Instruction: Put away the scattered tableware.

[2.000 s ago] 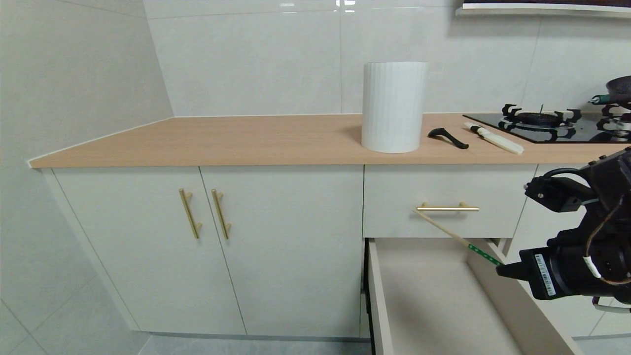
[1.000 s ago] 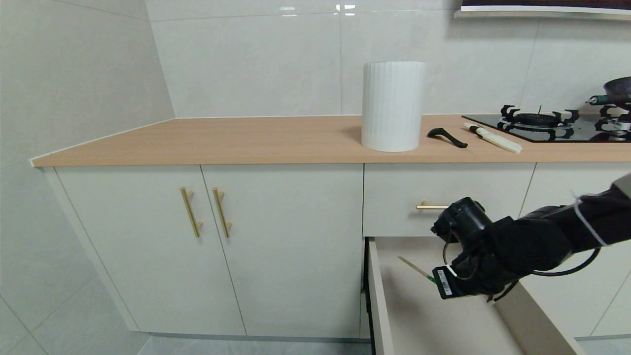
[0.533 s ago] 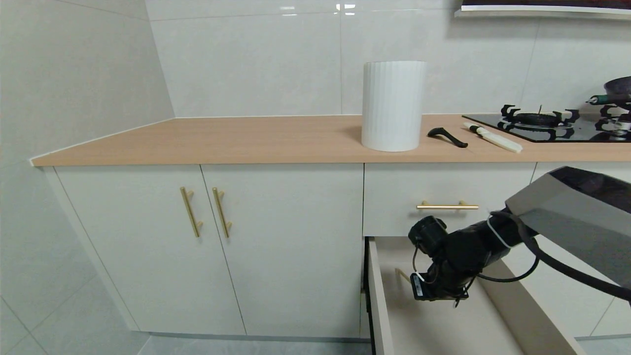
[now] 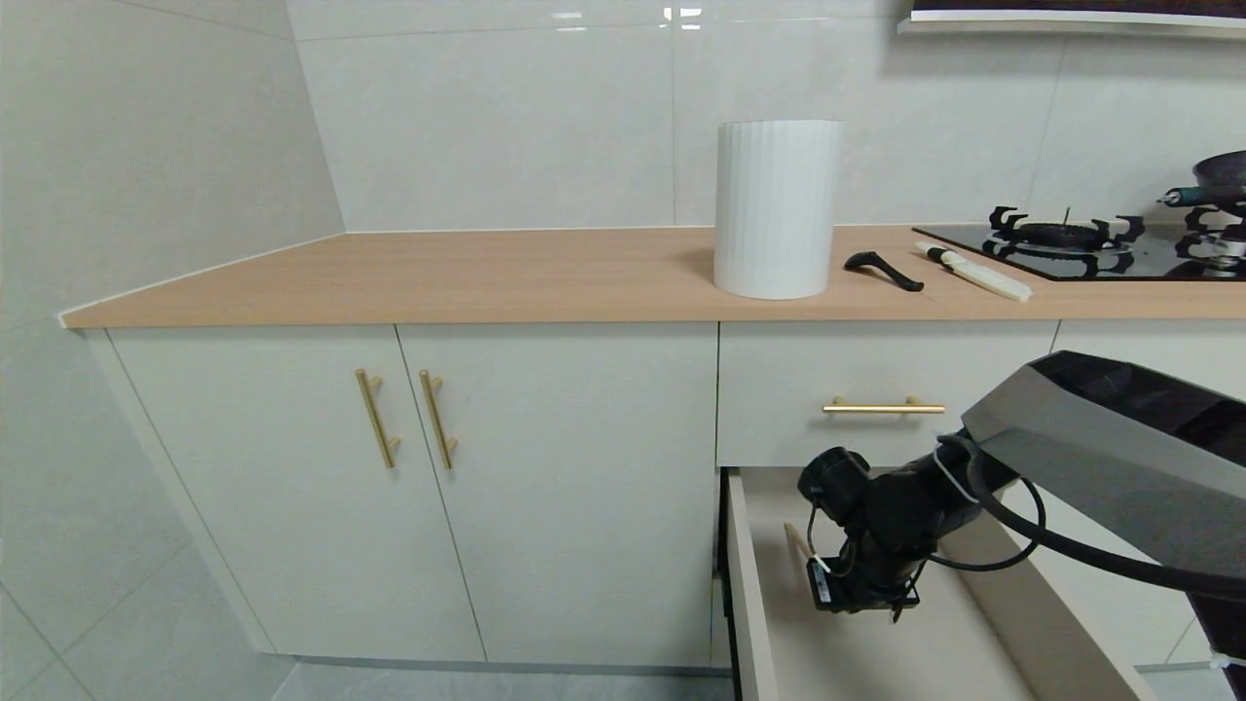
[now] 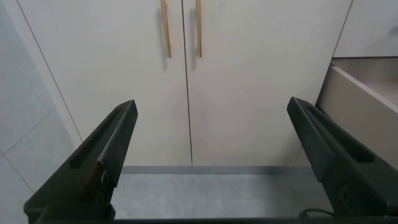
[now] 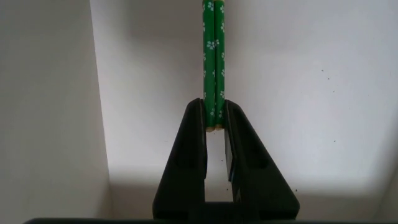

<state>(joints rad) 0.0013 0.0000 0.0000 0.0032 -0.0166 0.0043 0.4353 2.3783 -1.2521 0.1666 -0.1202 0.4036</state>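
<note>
Clamps the green chopsticks [image 6: 214, 50] between the right gripper's [image 6: 214, 109] closed jaws inside the open drawer [image 4: 750, 604] under the table [image 4: 487, 282], with the left gripper's [image 5: 211, 109] jaws spread wide before the cabinet doors [image 5: 249, 74].

Left tool [image 5: 211, 107] spread wide, cabinet doors [image 5: 249, 74] with gold handles [image 5: 165, 28], drawer [image 5: 364, 93] alongside

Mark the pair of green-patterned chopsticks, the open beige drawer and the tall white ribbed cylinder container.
pair of green-patterned chopsticks [image 6: 214, 62]: right wrist view, on the green ends.
open beige drawer [image 4: 751, 604]: head view, on its left wall.
tall white ribbed cylinder container [image 4: 777, 209]: head view, mid-body.
</note>
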